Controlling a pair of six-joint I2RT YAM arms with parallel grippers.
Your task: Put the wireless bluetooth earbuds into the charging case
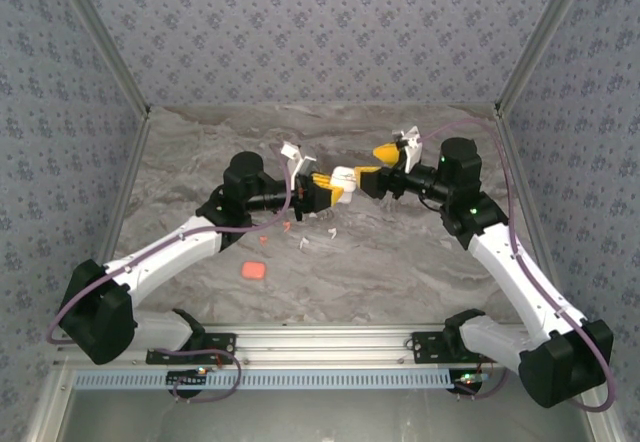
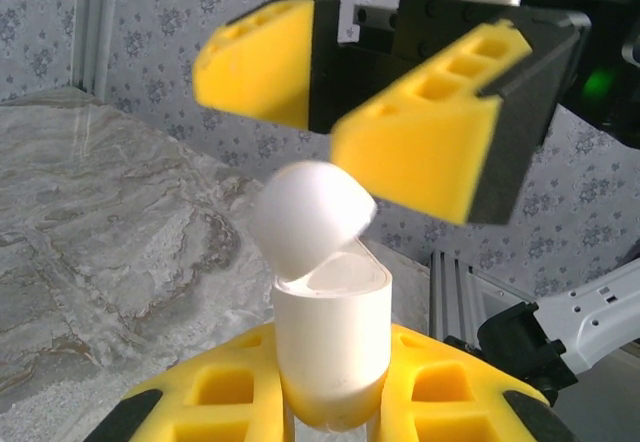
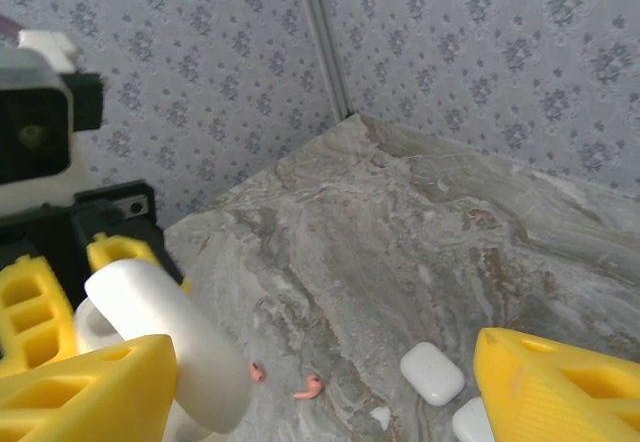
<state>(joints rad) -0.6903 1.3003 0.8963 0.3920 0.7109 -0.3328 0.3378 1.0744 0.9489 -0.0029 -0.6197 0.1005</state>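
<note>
Left gripper (image 2: 330,407) clenched on white charging case (image 2: 332,337), bottom centre of left wrist view, lid (image 2: 310,212) flipped open. Right gripper (image 2: 345,102) above it, jaws spread, grasping nothing. Two coral earbuds (image 3: 310,387) on table (image 3: 400,232), lower centre of right wrist view.

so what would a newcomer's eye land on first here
The white charging case, lid flipped open, clamped in the left gripper above mid-table. Facing it, the right gripper holds its big yellow fingers spread apart. Then a coral-red case lying on the grey marble table by the left arm.
</note>
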